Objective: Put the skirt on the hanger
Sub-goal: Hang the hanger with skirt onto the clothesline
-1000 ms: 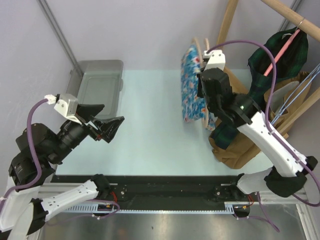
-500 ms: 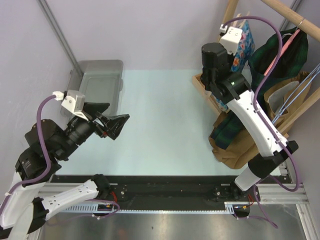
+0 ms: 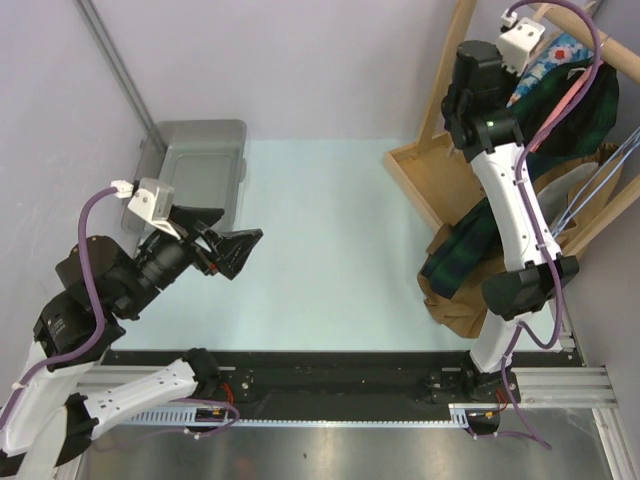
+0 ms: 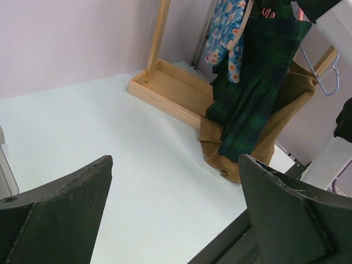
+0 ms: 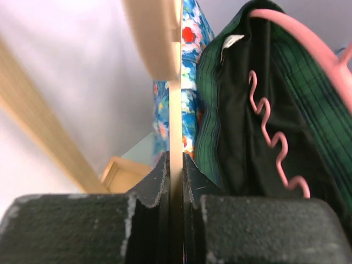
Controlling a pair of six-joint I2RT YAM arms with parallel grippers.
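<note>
The blue floral skirt (image 3: 548,60) hangs on a pale wooden hanger (image 5: 175,104) at the top right, beside the wooden rack rod (image 3: 590,30). My right gripper (image 5: 175,165) is shut on the hanger's thin wooden edge and holds it high up, against a green tartan garment (image 5: 236,110). The floral skirt shows behind the hanger in the right wrist view (image 5: 190,38) and in the left wrist view (image 4: 226,27). My left gripper (image 3: 225,245) is open and empty, hovering above the table's left side, far from the skirt; it also shows in the left wrist view (image 4: 176,159).
The tartan garment hangs on a pink hanger (image 5: 275,143) from the rod. A brown garment (image 3: 465,305) drapes below it. The rack's wooden base tray (image 3: 425,180) lies at the right. A grey bin (image 3: 200,165) stands at the back left. Wire hangers (image 3: 600,190) hang at the far right.
My right arm has lifted the hanger with the floral skirt from over the table up and to the right, to the rack rod. My left gripper has barely moved.
</note>
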